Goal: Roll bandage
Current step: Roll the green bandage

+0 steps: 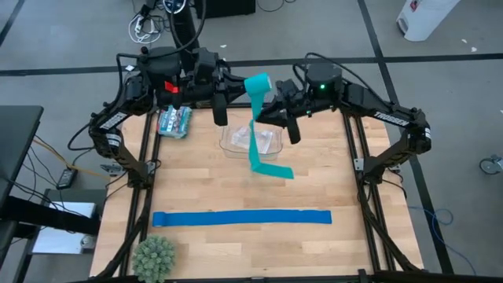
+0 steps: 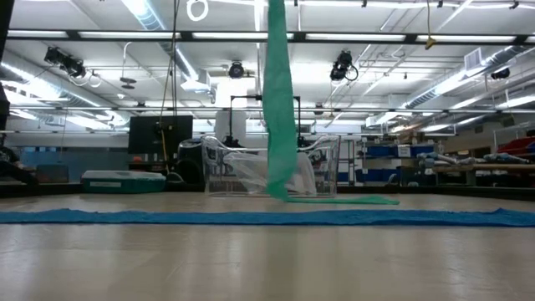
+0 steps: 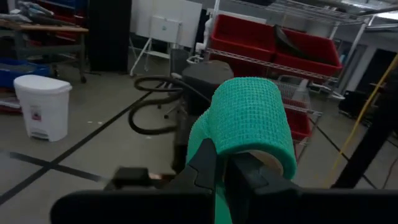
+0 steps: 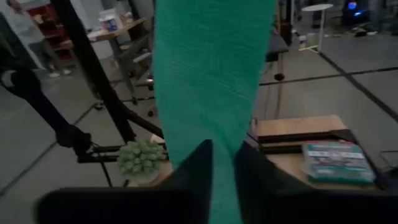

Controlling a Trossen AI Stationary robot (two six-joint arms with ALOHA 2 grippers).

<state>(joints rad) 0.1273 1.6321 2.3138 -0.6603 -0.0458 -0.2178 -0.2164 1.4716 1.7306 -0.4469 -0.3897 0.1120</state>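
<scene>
From above, I see both grippers meeting at top centre, the left gripper [image 1: 253, 88] clamped on the bandage [image 1: 257, 85] roll, the right gripper [image 1: 271, 106] pinching its hanging strip. Low view: the strip drops mid-frame (tail on the table [image 2: 251, 259]). Wrist views confirm both grips.

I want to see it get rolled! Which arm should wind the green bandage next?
Probably the left: its hand already grips the rolled end of the bandage, while the right hand pinches the hanging strip, keeping it taut.
</scene>
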